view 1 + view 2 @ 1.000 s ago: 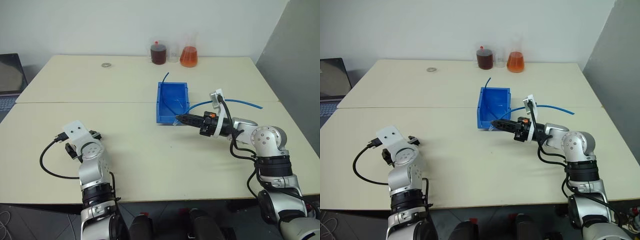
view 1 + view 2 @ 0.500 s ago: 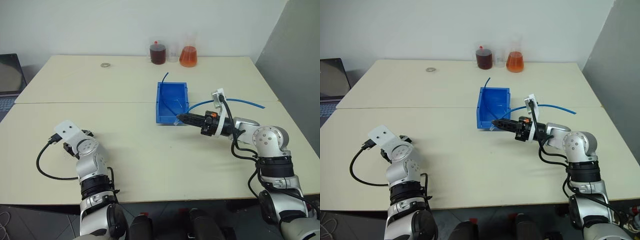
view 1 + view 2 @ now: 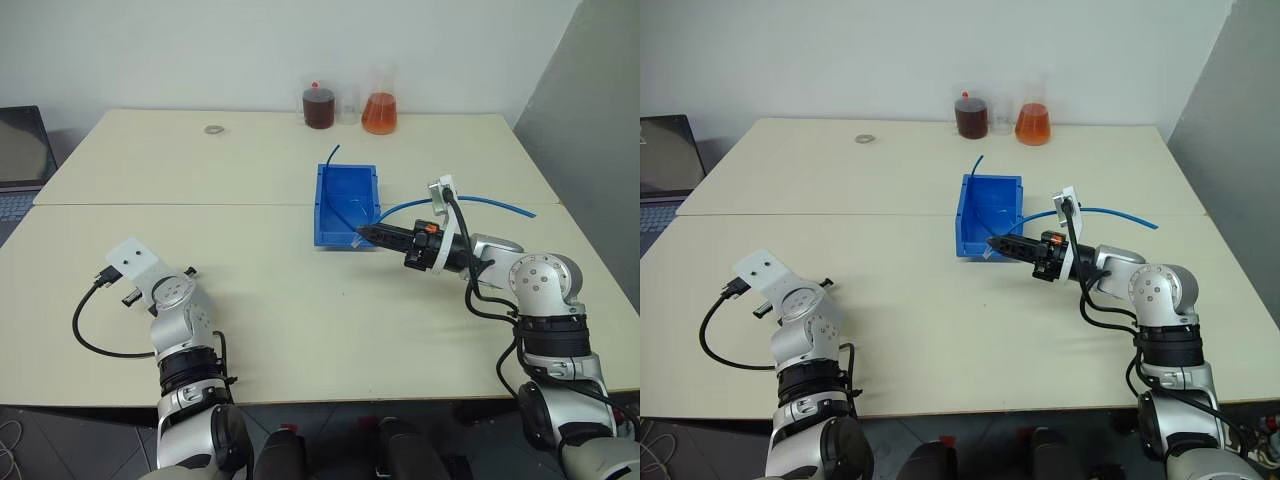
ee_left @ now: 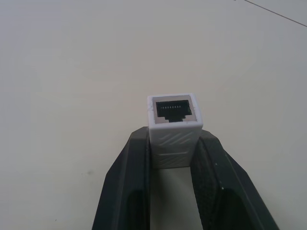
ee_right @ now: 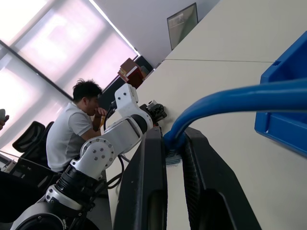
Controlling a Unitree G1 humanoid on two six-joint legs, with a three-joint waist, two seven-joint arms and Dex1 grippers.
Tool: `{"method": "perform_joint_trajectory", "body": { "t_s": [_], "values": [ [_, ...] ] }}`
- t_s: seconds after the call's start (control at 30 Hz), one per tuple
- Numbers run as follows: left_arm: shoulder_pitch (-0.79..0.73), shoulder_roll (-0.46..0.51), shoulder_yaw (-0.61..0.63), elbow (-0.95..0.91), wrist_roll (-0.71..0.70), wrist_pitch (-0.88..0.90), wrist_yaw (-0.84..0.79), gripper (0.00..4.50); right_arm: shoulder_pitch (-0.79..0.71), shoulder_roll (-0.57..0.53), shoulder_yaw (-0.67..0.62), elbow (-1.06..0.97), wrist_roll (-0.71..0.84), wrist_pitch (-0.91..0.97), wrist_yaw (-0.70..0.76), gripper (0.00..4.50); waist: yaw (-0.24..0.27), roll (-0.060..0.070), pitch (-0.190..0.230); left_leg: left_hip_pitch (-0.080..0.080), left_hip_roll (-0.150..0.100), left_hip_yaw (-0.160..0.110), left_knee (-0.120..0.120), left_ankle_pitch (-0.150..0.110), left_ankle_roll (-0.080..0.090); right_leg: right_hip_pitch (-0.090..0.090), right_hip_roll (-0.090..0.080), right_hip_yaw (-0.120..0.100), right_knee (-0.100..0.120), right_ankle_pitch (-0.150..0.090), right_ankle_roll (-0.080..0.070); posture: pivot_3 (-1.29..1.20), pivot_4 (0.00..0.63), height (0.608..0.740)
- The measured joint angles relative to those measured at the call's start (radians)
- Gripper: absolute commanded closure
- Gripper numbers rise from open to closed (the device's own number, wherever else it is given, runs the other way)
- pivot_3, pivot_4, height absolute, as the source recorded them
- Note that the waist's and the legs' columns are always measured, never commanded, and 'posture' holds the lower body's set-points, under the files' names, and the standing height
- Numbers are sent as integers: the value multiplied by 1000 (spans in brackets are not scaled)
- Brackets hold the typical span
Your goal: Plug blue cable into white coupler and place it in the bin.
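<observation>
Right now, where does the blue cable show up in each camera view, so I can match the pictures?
Left eye view: the blue cable arcs from the right gripper out over the table's right side.
Right eye view: same arc, right of the bin.
Left wrist view: not in it.
Right wrist view: its end is clamped between the fingers.
Shared landmark: the bin.
</observation>
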Motion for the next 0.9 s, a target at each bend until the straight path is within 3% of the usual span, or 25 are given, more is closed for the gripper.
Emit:
{"method": "perform_joint_trajectory", "body": {
  "t_s": [0.13,0.23,0.43,0.5,0.67,0.8,0.9],
  "values": [
    [22,33,-35,-16,-2,33,-58,3685,1,0,-1,-3,0,0,-1,4314,-1,0,0,0,0,0,0,0,0,0,0,0,0,0,0,0,150,740],
    [104,128,-131,-105,2,96,-219,3685,1,-1,-3,-15,0,0,-4,4314,-2,0,0,-1,0,0,-1,0,0,-1,0,0,0,0,0,0,150,740],
    [212,307,-244,-355,-155,164,-690,3685,12,-13,-6,-26,0,-1,-14,4314,0,0,0,-1,0,1,-1,0,0,-1,-1,0,-1,1,-3,0,150,740],
    [260,401,-327,-464,-248,181,-925,3685,17,-11,-3,-41,-1,-2,-14,4314,1,0,1,-1,0,1,-1,0,-1,-1,-2,0,-1,0,0,0,150,740],
    [281,541,-513,-558,-321,157,-1320,3685,14,-30,34,-46,-39,-27,12,4314,-2,1,2,-1,0,3,-1,0,0,-1,-1,1,-2,-1,0,0,150,740],
    [265,550,-656,-519,-291,39,-1527,3685,-8,-57,100,-46,-99,-76,73,4314,-3,3,3,-1,0,3,-1,0,0,-2,0,1,-2,-1,-1,0,150,740],
    [181,466,-747,-328,-213,-130,-1627,3685,-34,-98,189,-48,-188,-153,152,4314,0,4,3,-1,0,2,0,0,0,-2,0,1,-1,-1,-1,0,150,740]
  ]
}}
